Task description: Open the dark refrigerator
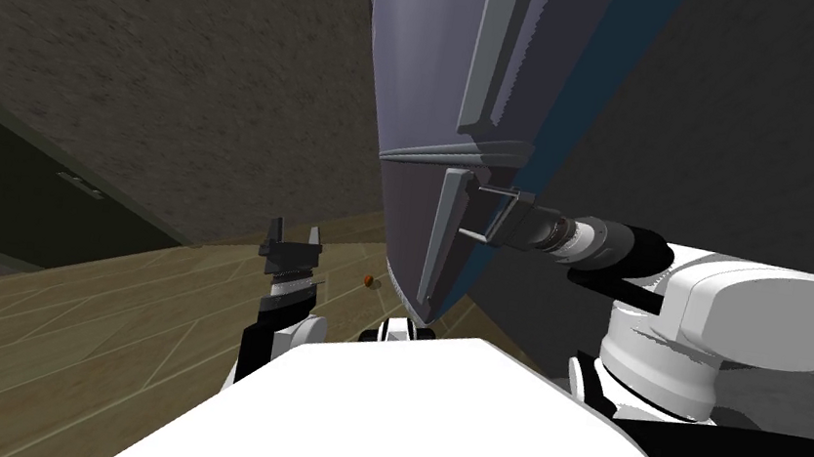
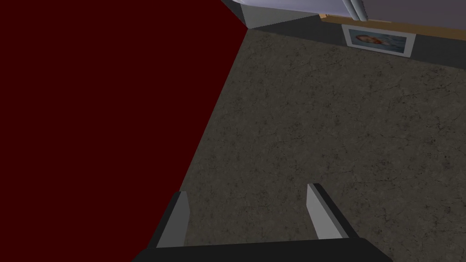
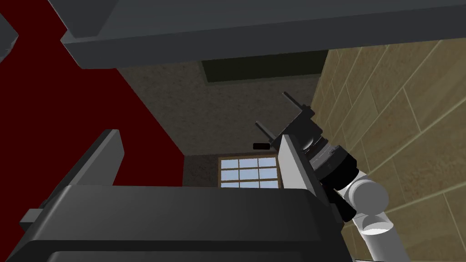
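Refrigerator [image 1: 435, 77] cut off above, right gripper [image 1: 469, 210] wide, perhaps astride lower handle [image 1: 439, 245], left gripper [image 1: 296, 232] wide

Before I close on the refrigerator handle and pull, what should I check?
1. Right jaws open: ok, spread wide in the right wrist view.
2. Aimed at the lower handle of the refrigerator: ok, the head view shows them pointing at it.
3. Handle between the jaws: cannot tell; a grey bar lies beyond the tips in the wrist view.
4. Left jaws apart from the refrigerator: ok, open, off to its left.
5. Floor by the door: cannot tell; a small orange thing lies near the base.
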`<state>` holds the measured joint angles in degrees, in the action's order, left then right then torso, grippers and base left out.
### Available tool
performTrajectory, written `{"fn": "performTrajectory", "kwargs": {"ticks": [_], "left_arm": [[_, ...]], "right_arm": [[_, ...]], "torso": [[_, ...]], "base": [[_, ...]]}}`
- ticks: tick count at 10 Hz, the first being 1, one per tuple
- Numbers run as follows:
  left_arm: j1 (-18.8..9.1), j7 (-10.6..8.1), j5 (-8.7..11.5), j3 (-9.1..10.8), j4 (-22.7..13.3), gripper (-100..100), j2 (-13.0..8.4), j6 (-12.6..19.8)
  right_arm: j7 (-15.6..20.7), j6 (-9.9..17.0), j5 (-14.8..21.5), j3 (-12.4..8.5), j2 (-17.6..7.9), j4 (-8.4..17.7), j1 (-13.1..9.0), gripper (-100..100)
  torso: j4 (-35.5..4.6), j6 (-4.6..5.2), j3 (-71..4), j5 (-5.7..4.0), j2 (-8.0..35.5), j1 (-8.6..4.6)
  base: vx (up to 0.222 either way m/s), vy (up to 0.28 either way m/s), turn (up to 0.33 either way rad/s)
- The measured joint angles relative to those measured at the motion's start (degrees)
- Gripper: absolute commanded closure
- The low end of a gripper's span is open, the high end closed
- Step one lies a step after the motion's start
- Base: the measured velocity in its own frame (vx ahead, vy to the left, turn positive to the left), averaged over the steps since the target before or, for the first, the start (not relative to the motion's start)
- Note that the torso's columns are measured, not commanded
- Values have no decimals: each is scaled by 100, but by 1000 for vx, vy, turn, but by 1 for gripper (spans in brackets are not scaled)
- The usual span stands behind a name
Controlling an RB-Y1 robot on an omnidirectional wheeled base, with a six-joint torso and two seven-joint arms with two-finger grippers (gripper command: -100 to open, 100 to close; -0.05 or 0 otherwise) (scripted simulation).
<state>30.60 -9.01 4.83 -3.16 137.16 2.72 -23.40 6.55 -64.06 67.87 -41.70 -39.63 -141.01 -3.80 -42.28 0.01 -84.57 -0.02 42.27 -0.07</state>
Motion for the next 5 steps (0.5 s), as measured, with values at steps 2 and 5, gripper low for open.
{"fn": "performTrajectory", "kwargs": {"ticks": [2,5], "left_arm": [[0,0,0,0,0,0,0,0],[0,0,0,0,0,0,0,0]], "right_arm": [[-1,-166,383,-220,-262,-18,-230,-100],[108,-401,740,-450,-456,31,-398,-100]], "torso": [[0,-1,0,3,0,13],[1,0,-1,3,-3,9]], "base": [[0,39,22],[9,43,59]]}}
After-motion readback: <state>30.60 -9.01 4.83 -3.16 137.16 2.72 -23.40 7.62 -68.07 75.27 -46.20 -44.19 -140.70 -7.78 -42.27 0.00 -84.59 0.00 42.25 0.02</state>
